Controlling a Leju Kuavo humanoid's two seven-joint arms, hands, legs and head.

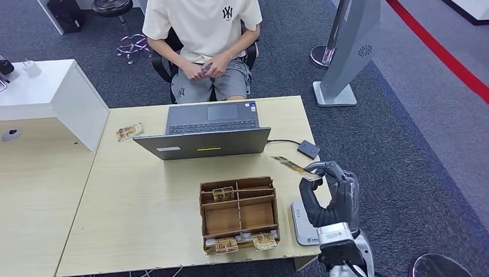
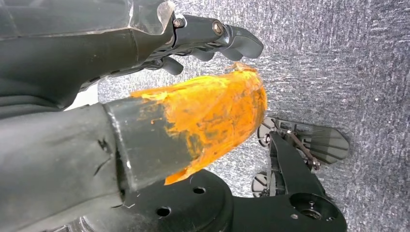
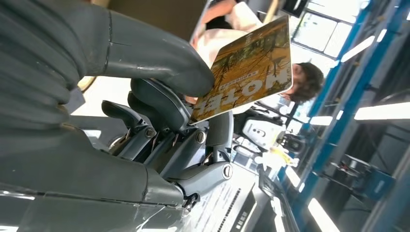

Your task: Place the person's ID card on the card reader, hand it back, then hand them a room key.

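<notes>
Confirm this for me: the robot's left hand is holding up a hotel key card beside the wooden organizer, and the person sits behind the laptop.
Not quite: it is the right hand that pinches the hotel key card, as the head view shows. The left hand hangs over the carpet, holding nothing. The rest stands: the card is beside the wooden organizer, and the person sits behind the laptop.

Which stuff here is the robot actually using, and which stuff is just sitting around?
For the job:
right hand
yellow hotel-print room key card, pinched in it
brown wooden card organiser box
white card reader
seated person

Just lying about:
grey open laptop
loose card
small black box
</notes>
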